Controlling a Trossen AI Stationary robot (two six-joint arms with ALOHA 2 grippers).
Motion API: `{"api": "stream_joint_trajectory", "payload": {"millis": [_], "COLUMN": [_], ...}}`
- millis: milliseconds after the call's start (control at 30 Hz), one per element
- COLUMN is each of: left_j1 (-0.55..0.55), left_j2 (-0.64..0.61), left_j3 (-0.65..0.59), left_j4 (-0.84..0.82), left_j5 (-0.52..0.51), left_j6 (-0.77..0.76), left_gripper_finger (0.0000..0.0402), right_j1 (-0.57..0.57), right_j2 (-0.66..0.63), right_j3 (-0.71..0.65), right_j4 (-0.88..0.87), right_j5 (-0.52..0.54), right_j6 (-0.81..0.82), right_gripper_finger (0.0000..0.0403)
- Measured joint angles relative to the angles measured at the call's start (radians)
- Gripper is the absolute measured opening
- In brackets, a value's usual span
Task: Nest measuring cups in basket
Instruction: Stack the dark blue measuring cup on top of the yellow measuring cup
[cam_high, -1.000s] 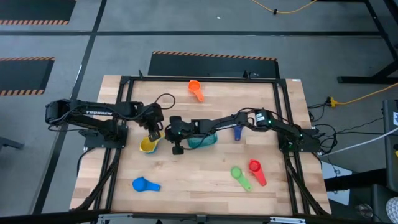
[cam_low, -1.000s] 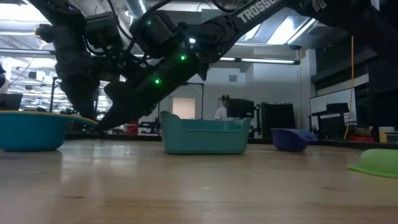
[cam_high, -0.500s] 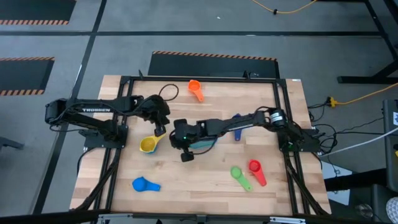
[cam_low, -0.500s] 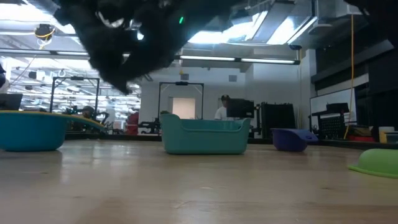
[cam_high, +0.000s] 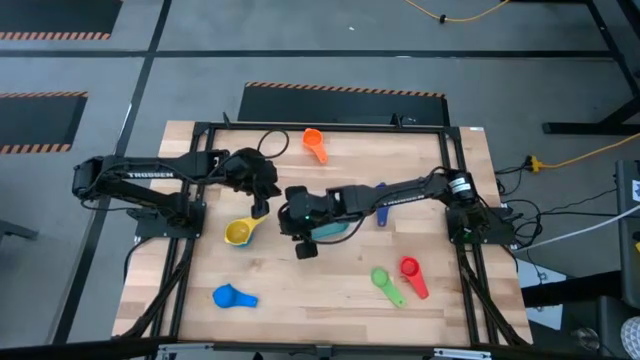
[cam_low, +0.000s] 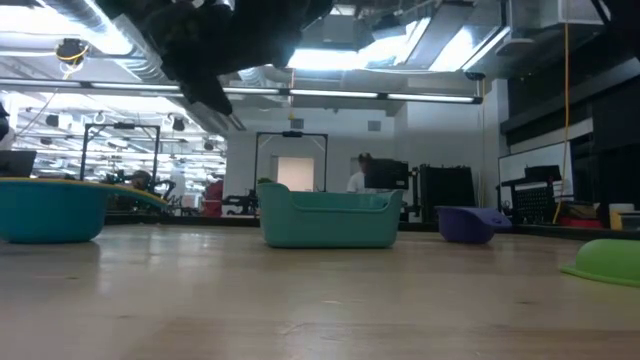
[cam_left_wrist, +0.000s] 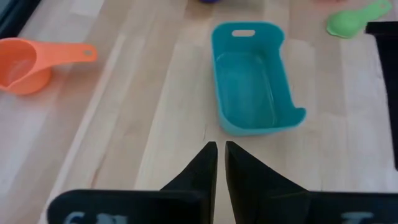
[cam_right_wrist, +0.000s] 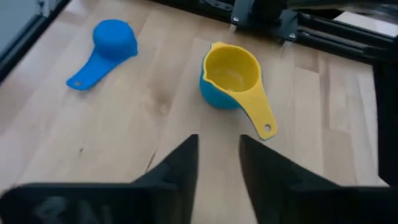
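We see the yellow cup (cam_right_wrist: 235, 74) now nested in a light blue cup (cam_right_wrist: 211, 93), both arms having lifted away. The right gripper (cam_right_wrist: 217, 158) is parted and empty above bare wood; the left gripper (cam_left_wrist: 221, 155) is nearly closed (empty). The pair sits at nine o'clock of the basket, still outside.

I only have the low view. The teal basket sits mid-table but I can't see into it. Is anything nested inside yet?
Observer: No. The left wrist view looks down into the basket, and it is empty.
Operator: What is the blue bowl at far left with a yellow edge?
Observer: It is the yellow cup sitting inside a light blue cup, as the right wrist view shows.
Operator: Is either gripper holding a cup?
Observer: Neither. The right gripper hangs open above bare wood near that pair, and the left gripper is shut on nothing.
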Motion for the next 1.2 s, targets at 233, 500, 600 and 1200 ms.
{"api": "stream_joint_trajectory", "payload": {"millis": [233, 500, 600, 1200], "left_j1": [0.000, 0.001, 0.001, 0.000], "left_j2": [0.000, 0.000, 0.000, 0.000], "left_j3": [0.000, 0.000, 0.000, 0.000], "left_j4": [0.000, 0.003, 0.003, 0.006], "left_j5": [0.000, 0.000, 0.000, 0.000], "left_j6": [0.000, 0.000, 0.000, 0.000], "left_gripper_finger": [0.0044, 0.0047, 0.0047, 0.0047], "right_j1": [0.000, 0.000, 0.000, -0.223], "right_j2": [-0.050, -0.245, -0.322, -0.733], "right_j3": [-0.001, 0.000, 0.001, -0.490], "right_j4": [-0.151, -0.521, -0.626, -0.839], "right_j5": [0.038, 0.038, 0.049, 0.269], "right_j6": [0.014, 0.157, 0.221, 0.753], "right_gripper_finger": [0.0200, 0.0207, 0.0207, 0.0207]}}
